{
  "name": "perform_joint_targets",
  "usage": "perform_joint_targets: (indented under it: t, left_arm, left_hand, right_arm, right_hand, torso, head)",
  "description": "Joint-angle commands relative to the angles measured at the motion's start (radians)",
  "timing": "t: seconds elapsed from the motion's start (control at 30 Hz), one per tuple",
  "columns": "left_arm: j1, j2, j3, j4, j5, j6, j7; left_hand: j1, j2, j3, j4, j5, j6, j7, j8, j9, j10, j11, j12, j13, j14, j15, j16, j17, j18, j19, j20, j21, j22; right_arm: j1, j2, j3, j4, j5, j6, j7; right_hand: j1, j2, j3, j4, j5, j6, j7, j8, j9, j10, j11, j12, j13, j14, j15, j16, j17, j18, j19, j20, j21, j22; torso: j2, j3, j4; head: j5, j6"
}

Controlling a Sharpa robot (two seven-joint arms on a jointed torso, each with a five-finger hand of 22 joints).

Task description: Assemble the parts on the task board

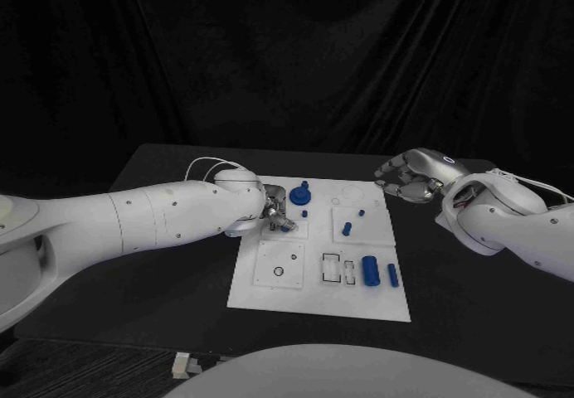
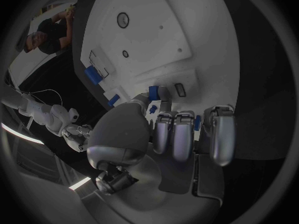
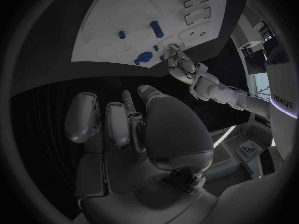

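Dim scene against black drapery; the white task board [image 1: 317, 286] is the brightest surface, evenly lit from above with only faint shadows beside the blue parts. The black table [image 1: 156, 274] merges with the dark background at its far edge. Soft sheen marks the left hand [image 2: 181, 134] and right hand [image 3: 124, 124]. Both wrist views are circular fisheye images: straight board edges bow, and the rims darken and blur.

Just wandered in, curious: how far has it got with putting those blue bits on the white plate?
Early on, it seems. A blue round part stands upright on the task board. The left robot hand works there; its grasp is unclear. Loose blue cylinders lie unplaced; the right robot hand waits aside, empty.
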Motion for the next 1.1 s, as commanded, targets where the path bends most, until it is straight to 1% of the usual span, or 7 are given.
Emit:
perform_joint_targets:
  t: [0.03,0.13,0.47,0.67,0.7,0.8,1.1]
  left_arm:
    - [-0.001,0.001,0.0,0.002,0.002,-0.004,0.004]
    - [-0.002,0.002,0.0,0.001,0.002,-0.008,0.005]
    - [-0.002,0.01,0.0,-0.011,0.002,-0.013,0.007]
    - [-0.002,0.016,0.0,-0.019,0.002,-0.006,0.004]
    - [-0.002,0.017,0.0,-0.021,0.002,-0.004,0.003]
    - [-0.002,0.019,0.0,-0.024,0.002,-0.002,0.002]
    - [-0.002,0.024,0.0,-0.033,0.002,0.003,-0.002]
  left_hand:
    - [0.005,0.0,0.016,0.006,-0.016,-0.006,0.003,-0.008,-0.003,0.104,-0.008,0.003,0.263,0.106,-0.004,0.003,0.263,0.015,0.004,-0.008,0.002,0.215]
    - [-0.014,0.002,0.031,0.023,-0.076,-0.001,0.005,-0.01,-0.004,0.104,-0.006,0.003,0.263,0.106,-0.003,0.003,0.263,0.014,0.004,-0.006,0.002,0.215]
    - [-0.016,0.016,0.059,0.03,-0.104,-0.006,0.009,-0.02,-0.011,0.104,-0.003,0.003,0.263,0.106,-0.001,0.003,0.263,0.015,0.003,-0.005,0.0,0.214]
    - [-0.037,0.01,0.065,0.045,-0.178,-0.001,0.013,-0.029,-0.022,0.104,0.001,0.003,0.263,0.106,0.002,0.003,0.263,0.016,0.001,-0.002,-0.003,0.213]
    - [-0.051,0.006,0.058,0.055,-0.218,0.0,0.015,-0.034,-0.027,0.104,0.002,0.003,0.263,0.106,0.004,0.003,0.263,0.016,0.001,-0.001,-0.004,0.213]
    - [-0.068,0.004,0.05,0.063,-0.255,0.003,0.018,-0.041,-0.036,0.104,0.005,0.003,0.263,0.106,0.006,0.003,0.263,0.016,0.0,0.001,-0.005,0.212]
    - [-0.101,0.002,0.026,0.066,-0.329,0.008,0.02,-0.05,-0.049,0.104,0.007,0.003,0.263,0.106,0.008,0.003,0.263,0.016,-0.001,0.004,-0.006,0.212]
  right_arm:
    - [-0.003,0.0,0.001,-0.001,-0.001,0.004,-0.016]
    - [-0.003,0.0,0.001,-0.001,-0.001,0.006,-0.016]
    - [-0.003,0.0,0.001,-0.002,0.0,0.011,-0.016]
    - [-0.003,-0.001,0.001,-0.002,0.008,0.015,-0.017]
    - [-0.003,-0.001,0.001,-0.002,0.009,0.016,-0.017]
    - [-0.003,-0.001,0.001,-0.002,0.01,0.018,-0.018]
    - [-0.003,0.0,0.001,-0.002,0.014,0.024,-0.02]
  right_hand:
    - [0.011,0.0,0.006,-0.001,0.006,0.003,0.002,-0.004,-0.001,0.075,0.005,-0.006,0.212,0.028,0.007,-0.006,-0.001,0.017,-0.004,0.002,-0.006,0.131]
    - [0.011,0.0,0.006,-0.001,0.006,0.003,0.002,-0.004,-0.001,0.075,0.005,-0.006,0.212,0.028,0.007,-0.006,-0.001,0.017,-0.004,0.002,-0.006,0.131]
    - [0.01,0.0,0.007,-0.002,0.006,0.003,0.003,-0.004,-0.002,0.074,0.006,-0.007,0.211,0.028,0.007,-0.007,-0.002,0.017,-0.005,0.002,-0.008,0.13]
    - [0.01,0.0,0.007,-0.002,0.006,0.003,0.003,-0.004,-0.002,0.074,0.006,-0.007,0.211,0.028,0.007,-0.007,-0.002,0.017,-0.005,0.002,-0.008,0.13]
    - [0.01,0.001,0.008,-0.002,0.006,0.004,0.003,-0.004,-0.002,0.074,0.006,-0.007,0.211,0.028,0.007,-0.007,-0.002,0.017,-0.005,0.002,-0.008,0.13]
    - [0.01,0.001,0.008,-0.002,0.006,0.004,0.003,-0.004,-0.002,0.074,0.006,-0.007,0.211,0.028,0.007,-0.007,-0.002,0.017,-0.005,0.002,-0.008,0.13]
    - [0.01,0.001,0.008,-0.002,0.006,0.004,0.003,-0.004,-0.002,0.074,0.006,-0.007,0.211,0.028,0.007,-0.007,-0.002,0.017,-0.005,0.002,-0.008,0.13]
  torso:
    - [0.0,-0.0001,0.0004]
    - [0.0,-0.0002,0.0003]
    - [0.0,-0.0003,0.0]
    - [0.0,-0.0002,-0.0001]
    - [0.0,-0.0002,0.0]
    - [0.0,-0.0001,0.0001]
    - [0.0,-0.0002,-0.0001]
  head:
    - [0.0,0.0]
    - [0.0,0.0]
    - [-0.001,0.0]
    - [-0.001,0.0]
    - [-0.001,0.0]
    - [-0.002,0.0]
    - [-0.001,0.0]
